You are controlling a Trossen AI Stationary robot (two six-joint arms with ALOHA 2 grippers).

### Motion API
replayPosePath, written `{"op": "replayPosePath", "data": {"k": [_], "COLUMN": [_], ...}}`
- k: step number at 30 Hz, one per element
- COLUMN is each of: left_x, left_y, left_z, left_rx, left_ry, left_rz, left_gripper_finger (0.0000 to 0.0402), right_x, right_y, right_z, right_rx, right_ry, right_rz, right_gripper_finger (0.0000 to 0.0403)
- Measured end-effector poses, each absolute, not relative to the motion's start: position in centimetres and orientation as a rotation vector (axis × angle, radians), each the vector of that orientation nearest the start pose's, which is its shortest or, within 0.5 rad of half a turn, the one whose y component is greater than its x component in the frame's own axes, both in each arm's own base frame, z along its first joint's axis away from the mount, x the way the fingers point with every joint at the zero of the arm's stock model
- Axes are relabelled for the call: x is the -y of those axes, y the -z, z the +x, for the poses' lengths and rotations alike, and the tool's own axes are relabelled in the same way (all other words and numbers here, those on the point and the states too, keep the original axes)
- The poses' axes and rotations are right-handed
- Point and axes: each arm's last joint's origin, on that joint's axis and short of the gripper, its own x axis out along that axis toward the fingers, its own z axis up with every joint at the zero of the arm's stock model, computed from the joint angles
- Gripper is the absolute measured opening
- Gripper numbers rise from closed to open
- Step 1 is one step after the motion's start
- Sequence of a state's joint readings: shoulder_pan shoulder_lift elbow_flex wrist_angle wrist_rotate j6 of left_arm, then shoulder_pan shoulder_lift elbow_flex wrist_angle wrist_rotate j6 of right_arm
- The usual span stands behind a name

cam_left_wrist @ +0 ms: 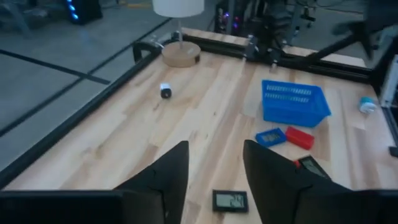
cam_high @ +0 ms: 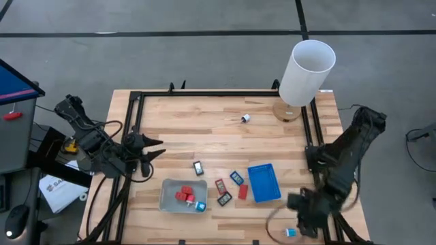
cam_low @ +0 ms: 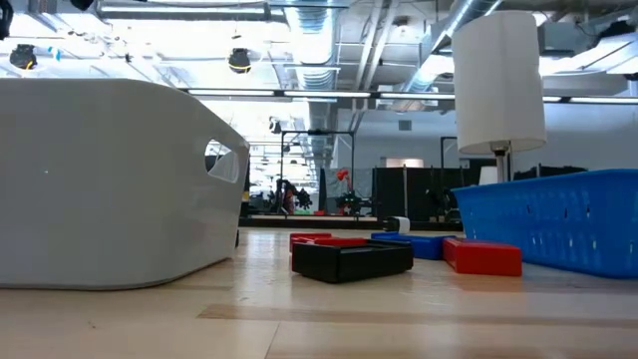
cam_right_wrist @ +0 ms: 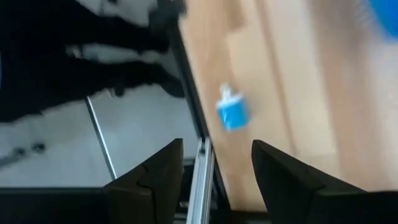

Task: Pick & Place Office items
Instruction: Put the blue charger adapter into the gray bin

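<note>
- Office items: I count three red blocks point(cam_high: 184, 197) clustered in the grey tray point(cam_high: 167, 198), with one cyan-and-white bit point(cam_high: 201, 206) at that tray's right edge.
- Loose on the wood: one black rectangle with a pale face point(cam_high: 198, 168) just above the grey tray, one red-framed rectangle and one dark rectangle point(cam_high: 221, 185) between the trays, one blue-faced piece point(cam_high: 236, 177) and one red block point(cam_high: 243, 192) just left of the blue tray point(cam_high: 264, 183).
- One small white bit point(cam_high: 245, 119) lies alone toward the far edge, near the wooden base of the tall white cylinder point(cam_high: 306, 71).
- One cyan bit point(cam_high: 291, 233) sits at the near right corner, close to the black frame rail; the right wrist view shows it point(cam_right_wrist: 231, 112) on the wood beside that rail.
- Left gripper point(cam_high: 155, 148) hovers at the table's left edge, jaws spread and empty; its wrist view looks down on the pale-faced rectangle point(cam_left_wrist: 229, 200) between the fingers.
- Right gripper point(cam_right_wrist: 214, 171) hangs over the near right corner by the rail, jaws parted, pinching nothing.
- Two trays in all; the blue one looks empty from above.
- Open room: the far half of the table is bare apart from the white bit and cylinder; the near middle is crowded.
</note>
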State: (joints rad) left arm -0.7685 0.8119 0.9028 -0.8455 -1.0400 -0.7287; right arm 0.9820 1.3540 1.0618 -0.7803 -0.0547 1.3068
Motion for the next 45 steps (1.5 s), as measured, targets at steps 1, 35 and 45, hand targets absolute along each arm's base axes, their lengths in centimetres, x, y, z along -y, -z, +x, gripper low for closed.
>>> {"op": "replayPosePath", "data": {"k": [1,35,45], "left_x": [7.7,8.3,8.3], "left_y": [-32.1,-33.0,-33.1], "left_z": [11.8,15.7,15.6], "left_rx": [-0.338,-0.245,-0.243], "left_ry": [-0.410,-0.449,-0.449], "left_rz": [-0.110,-0.095,-0.097], "left_gripper_finger": [0.0156,0.0188,0.0187], "right_x": [-22.8,-28.3,-29.2], "right_y": [-25.8,-17.2,-14.9], "right_z": [13.9,15.7,15.9], "right_rx": [-1.384,-1.398,-1.420], "right_ry": [-0.151,-0.178,-0.124], "right_rz": [0.578,0.201,0.232], "right_gripper_finger": [0.0182,0.0271,0.0272]}}
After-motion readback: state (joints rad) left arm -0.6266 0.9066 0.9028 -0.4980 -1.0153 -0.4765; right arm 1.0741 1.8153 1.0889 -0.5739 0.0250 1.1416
